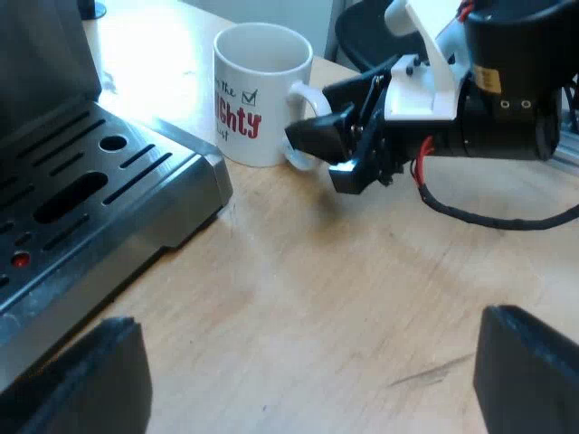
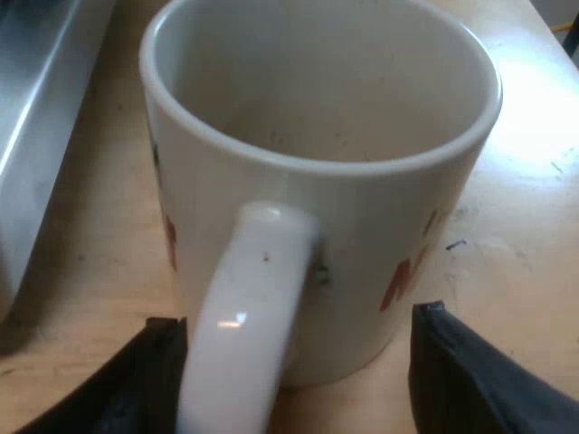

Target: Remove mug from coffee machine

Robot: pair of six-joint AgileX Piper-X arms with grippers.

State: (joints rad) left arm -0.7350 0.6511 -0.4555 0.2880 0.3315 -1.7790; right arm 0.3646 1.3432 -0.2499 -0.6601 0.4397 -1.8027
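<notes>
Between the right end effector (image 2: 297, 318) fingers (image 2: 470, 380), spread wide, the mug (image 2: 362, 226) handle (image 2: 240, 316) is sitting, probably for gripping; left end effector (image 1: 312, 325) is gaping too.

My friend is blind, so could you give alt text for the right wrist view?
A white ceramic mug with red print stands on a wooden table, its handle between the open black fingers of the right gripper. A silver metal machine edge lies beside it.
</notes>
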